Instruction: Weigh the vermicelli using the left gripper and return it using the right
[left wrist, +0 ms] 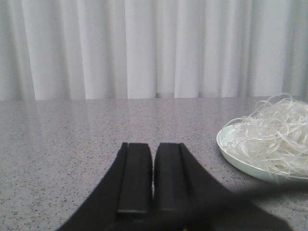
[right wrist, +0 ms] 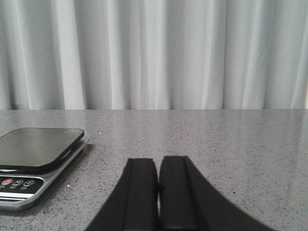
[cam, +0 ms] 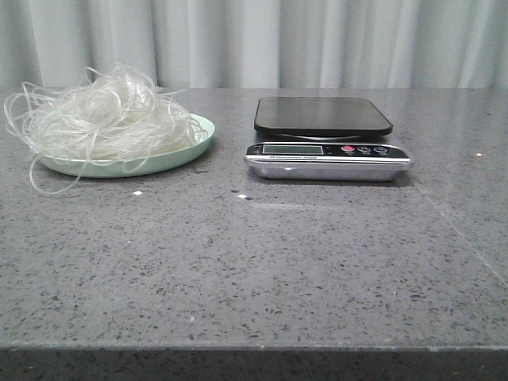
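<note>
Grey speckled counter (cam: 262,262) ran back to a pale curtain (cam: 317,40). Scale (cam: 325,139) sat near the back edge, centre-right, pan bare. Plate (cam: 202,131) near the back-left corner held the vermicelli (cam: 103,115), strands spilling over its rim. Left gripper (left wrist: 153,175) and right gripper (right wrist: 158,187) had fingers pressed together, holding nothing. Best move: spread the left wide, pinch deep into the nest's middle, lift slowly so loops don't snag.

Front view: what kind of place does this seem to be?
Probably a staged kitchen-style test bench: a speckled grey stone-look countertop, a digital kitchen scale, and vermicelli on a mint-green plate, with a plain white curtain behind.
</note>
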`<action>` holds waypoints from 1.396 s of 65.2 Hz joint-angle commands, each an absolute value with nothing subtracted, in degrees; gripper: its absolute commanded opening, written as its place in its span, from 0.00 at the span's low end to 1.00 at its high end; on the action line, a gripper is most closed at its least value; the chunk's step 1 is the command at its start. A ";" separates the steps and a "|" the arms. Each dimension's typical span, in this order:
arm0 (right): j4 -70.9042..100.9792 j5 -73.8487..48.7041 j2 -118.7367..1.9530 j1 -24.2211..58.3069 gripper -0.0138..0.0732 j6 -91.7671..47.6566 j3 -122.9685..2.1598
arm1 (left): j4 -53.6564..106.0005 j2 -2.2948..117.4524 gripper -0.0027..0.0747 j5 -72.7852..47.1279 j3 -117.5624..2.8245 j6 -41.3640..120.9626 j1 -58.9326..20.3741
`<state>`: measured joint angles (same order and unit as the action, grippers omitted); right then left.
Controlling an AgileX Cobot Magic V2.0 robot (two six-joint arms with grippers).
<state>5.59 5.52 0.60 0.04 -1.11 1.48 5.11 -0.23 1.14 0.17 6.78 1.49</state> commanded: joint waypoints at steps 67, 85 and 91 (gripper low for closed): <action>5.87 10.44 1.50 -0.37 0.37 -1.44 1.14 | 5.30 22.28 0.20 -16.42 -38.52 4.67 -4.75; 5.87 10.44 1.50 -0.37 0.37 -1.44 1.14 | 3.53 28.59 0.26 -18.41 -38.42 4.79 -10.12; 5.87 10.44 1.50 -0.37 0.37 -1.44 1.14 | 3.03 30.25 0.43 -18.41 -39.26 4.79 -11.25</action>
